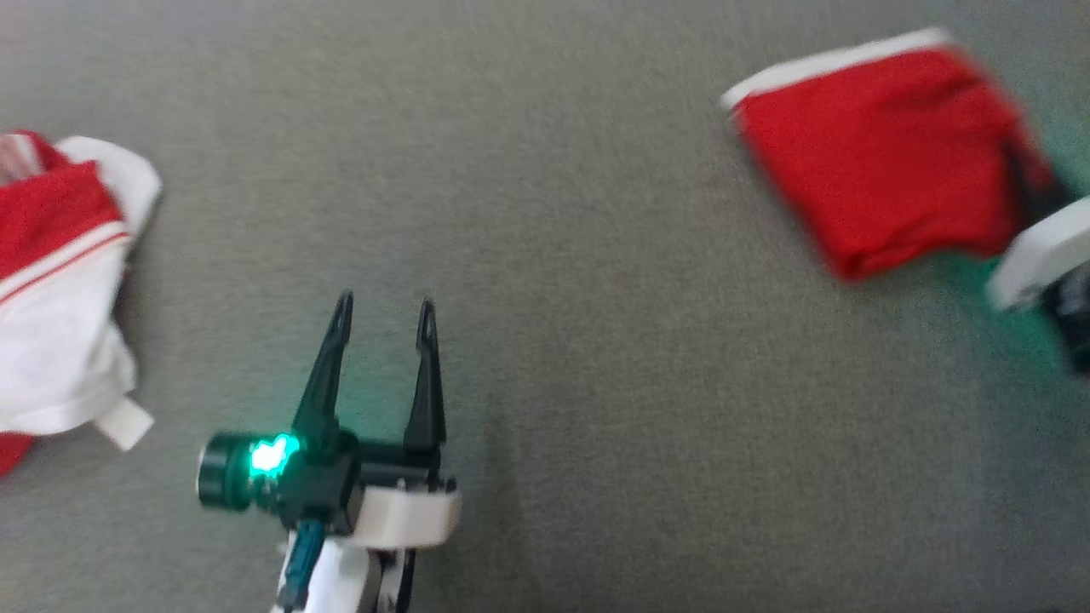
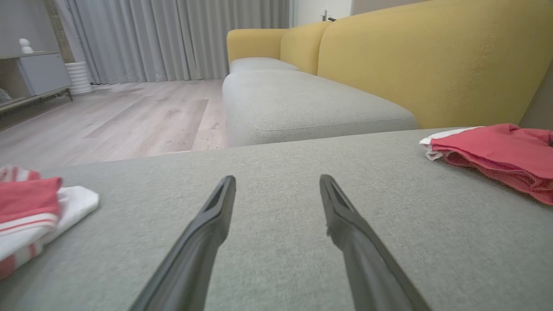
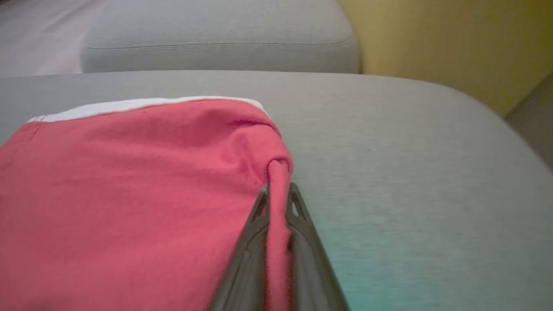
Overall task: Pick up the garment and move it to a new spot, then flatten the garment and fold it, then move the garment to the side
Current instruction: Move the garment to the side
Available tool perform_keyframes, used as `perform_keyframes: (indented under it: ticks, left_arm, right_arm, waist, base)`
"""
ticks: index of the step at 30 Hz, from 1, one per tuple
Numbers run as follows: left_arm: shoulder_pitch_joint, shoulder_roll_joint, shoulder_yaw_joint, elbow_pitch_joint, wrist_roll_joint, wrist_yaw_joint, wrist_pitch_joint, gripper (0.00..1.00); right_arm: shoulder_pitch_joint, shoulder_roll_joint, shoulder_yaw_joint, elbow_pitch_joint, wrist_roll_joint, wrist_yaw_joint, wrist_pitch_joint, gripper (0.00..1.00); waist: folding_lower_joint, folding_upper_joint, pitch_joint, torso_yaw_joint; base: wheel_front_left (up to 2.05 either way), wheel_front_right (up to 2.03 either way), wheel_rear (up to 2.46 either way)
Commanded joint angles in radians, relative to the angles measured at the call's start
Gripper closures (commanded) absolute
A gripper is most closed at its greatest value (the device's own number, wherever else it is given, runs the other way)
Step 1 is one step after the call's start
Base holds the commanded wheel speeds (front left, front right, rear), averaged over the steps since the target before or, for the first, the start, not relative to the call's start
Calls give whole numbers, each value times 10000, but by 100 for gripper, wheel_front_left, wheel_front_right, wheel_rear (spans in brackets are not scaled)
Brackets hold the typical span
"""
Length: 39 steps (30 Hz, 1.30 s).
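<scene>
While the left gripper (image 1: pixel 383 305) gapes, the right gripper (image 3: pixel 278 188) — wrist view — pinches the red garment (image 3: pixel 129 194).

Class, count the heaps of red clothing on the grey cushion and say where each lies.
2. A folded red garment lies at the far right, pinched by the right gripper; a red-and-white heap lies at the left edge, partly cut off, perhaps several pieces.

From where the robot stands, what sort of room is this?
Most likely a home living room: a yellow-backed sofa with grey cushions, long grey curtains and a pale wood floor.
</scene>
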Motion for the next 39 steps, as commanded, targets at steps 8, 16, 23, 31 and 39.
perform_keyframes:
  ticks: [8,16,23,31,39]
  left_arm:
    - [-1477,0,164,-240,486,-323,-51,0]
    - [-2068,0,130,-74,516,-437,-51,0]
    - [-1912,-8,26,107,304,-385,-51,0]
    - [-968,-17,209,358,-399,-121,-51,0]
    - [233,-19,674,851,-1127,28,-51,0]
  right_arm:
    - [-1158,-2189,-1018,134,-261,-7,-321,100]
    - [-1745,-3289,-2121,823,-1423,-7,-1069,0]
    - [-1897,-2350,-2776,1097,-3041,-7,-1836,0]
    - [53,426,-1745,-331,-2897,-7,-2050,0]
    - [2980,2086,-508,-2561,-1691,-7,-2056,0]
  waist:
    - [-1,0,1994,-781]
    - [-1,0,2300,-688]
    - [-1,0,1426,-437]
    - [-1,0,-729,-19]
    - [-1,0,-2921,396]
  base:
    - [0,0,0]
    - [0,0,0]
    - [0,0,0]
    - [0,0,0]
    - [0,0,0]
